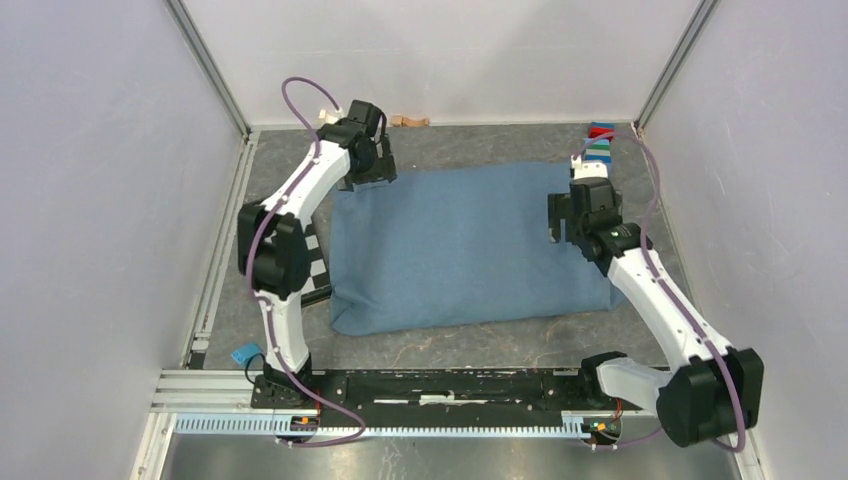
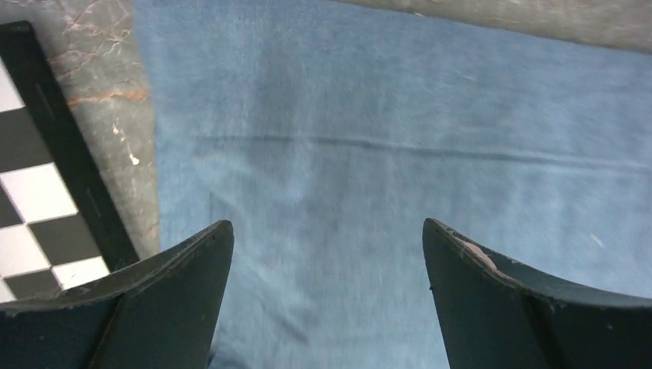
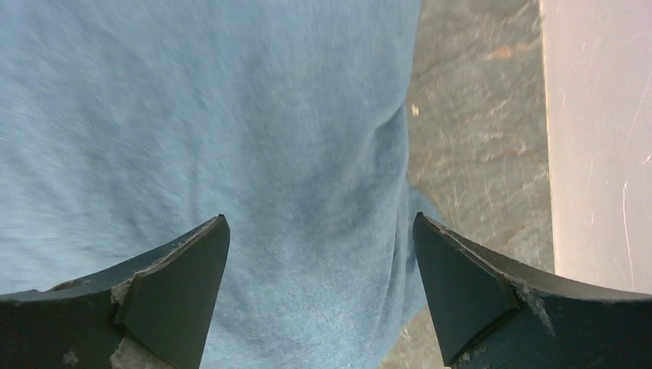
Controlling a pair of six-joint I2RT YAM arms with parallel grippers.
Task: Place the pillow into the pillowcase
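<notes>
No text, label, brand, number or sign can be read on anything here.

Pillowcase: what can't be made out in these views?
- Pillow: unseen in every view; pillowcase cloth covers any filling.
- Pillowcase opening: top view, far-left corner hidden by left claw.
- Wrist views: cloth cut off by frame edges.
- Coloured item, top view: too small to identify.

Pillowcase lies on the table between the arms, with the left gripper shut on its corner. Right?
No. The left gripper is open over the pillowcase corner, holding nothing; the left wrist view shows it. The rest stands.
</notes>
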